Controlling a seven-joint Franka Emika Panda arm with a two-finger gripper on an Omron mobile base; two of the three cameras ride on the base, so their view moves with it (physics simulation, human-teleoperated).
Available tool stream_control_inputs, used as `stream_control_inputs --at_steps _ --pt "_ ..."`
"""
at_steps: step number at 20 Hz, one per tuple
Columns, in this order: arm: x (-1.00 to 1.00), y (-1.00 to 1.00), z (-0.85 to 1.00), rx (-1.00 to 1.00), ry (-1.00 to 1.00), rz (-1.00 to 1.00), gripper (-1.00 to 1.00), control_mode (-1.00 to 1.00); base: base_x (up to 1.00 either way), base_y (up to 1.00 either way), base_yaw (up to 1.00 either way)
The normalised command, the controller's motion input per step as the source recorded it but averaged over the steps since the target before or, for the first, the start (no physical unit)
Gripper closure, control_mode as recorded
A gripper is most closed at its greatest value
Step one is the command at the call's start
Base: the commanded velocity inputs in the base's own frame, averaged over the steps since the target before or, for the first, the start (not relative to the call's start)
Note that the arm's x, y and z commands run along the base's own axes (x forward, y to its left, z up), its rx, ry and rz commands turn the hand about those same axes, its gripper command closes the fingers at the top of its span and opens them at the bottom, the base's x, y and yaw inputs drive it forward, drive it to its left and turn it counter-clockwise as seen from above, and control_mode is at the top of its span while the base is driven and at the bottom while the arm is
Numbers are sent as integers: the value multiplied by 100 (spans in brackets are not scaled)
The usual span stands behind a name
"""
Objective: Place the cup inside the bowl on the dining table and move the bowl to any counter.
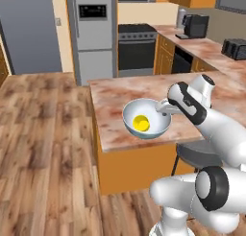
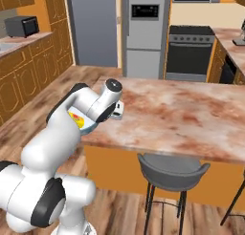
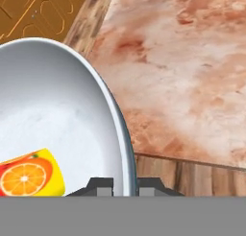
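Observation:
The pale blue-white bowl (image 1: pixel 153 129) is at the near left corner of the dining table (image 1: pixel 111 92), its left part out past the table's edge. Inside it lies the small yellow cup (image 1: pixel 141 122), on its side with the orange-fruit mark (image 3: pixel 24 178) showing. My gripper (image 1: pixel 164 109) is shut on the bowl's right rim. In the hand view the rim (image 3: pixel 126 148) runs down between the two fingertips (image 3: pixel 102 184). From the right base view my arm hides most of the bowl (image 2: pixel 85 127) and the cup (image 2: pixel 75 117). I cannot tell whether the bowl still touches the tabletop.
A grey stool (image 2: pixel 172 168) stands at the table's near side. A counter (image 1: pixel 206 50) with a coffee machine (image 1: pixel 194 25) and toaster (image 1: pixel 234 48) runs along the right; another counter (image 2: pixel 21 44) with a microwave (image 2: pixel 22 26) is at the left. Stove (image 1: pixel 137 44) and fridge (image 1: pixel 93 31) stand behind.

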Motion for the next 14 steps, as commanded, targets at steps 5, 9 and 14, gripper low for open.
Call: stream_control_inputs --at_steps 5,9,14 --pt "0 0 0 0 0 0 100 100 0 98 -5" --pt "0 0 0 0 0 0 100 100 0 100 -7" --pt "0 0 0 0 0 0 100 100 0 100 -8"
